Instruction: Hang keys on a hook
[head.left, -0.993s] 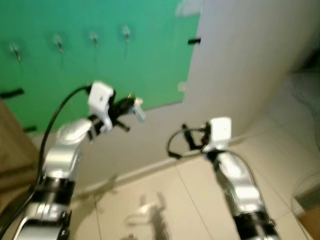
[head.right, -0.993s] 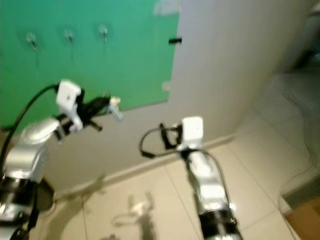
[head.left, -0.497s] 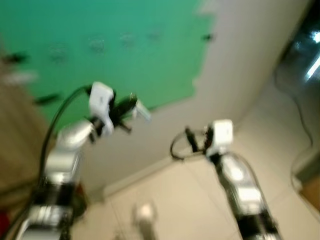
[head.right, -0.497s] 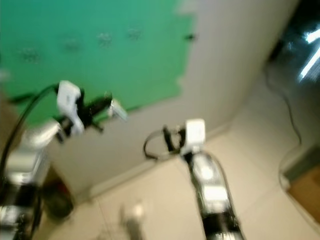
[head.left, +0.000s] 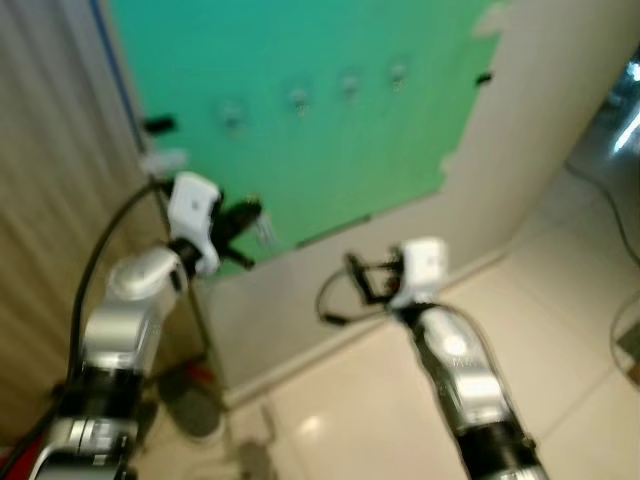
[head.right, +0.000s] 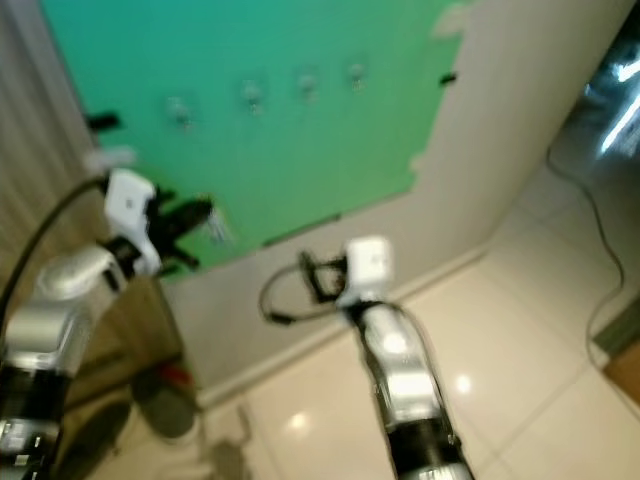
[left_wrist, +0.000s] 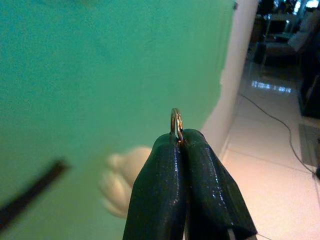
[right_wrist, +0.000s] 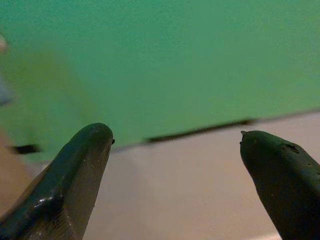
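Pinched together on the key ring (left_wrist: 176, 121), the left gripper (left_wrist: 181, 141) faces the green board (head.left: 300, 130); the right gripper (right_wrist: 176, 137) is spread apart.

View swings left between earlier frames and now: green wall panel (head.left: 300, 130) and its row of hooks (head.left: 299, 98) sit further right in frame. A ribbed beige surface (head.left: 50, 200) enters at left. Dark item on the floor (head.left: 190, 405) appears below. Arms hold the same pose relative to camera.
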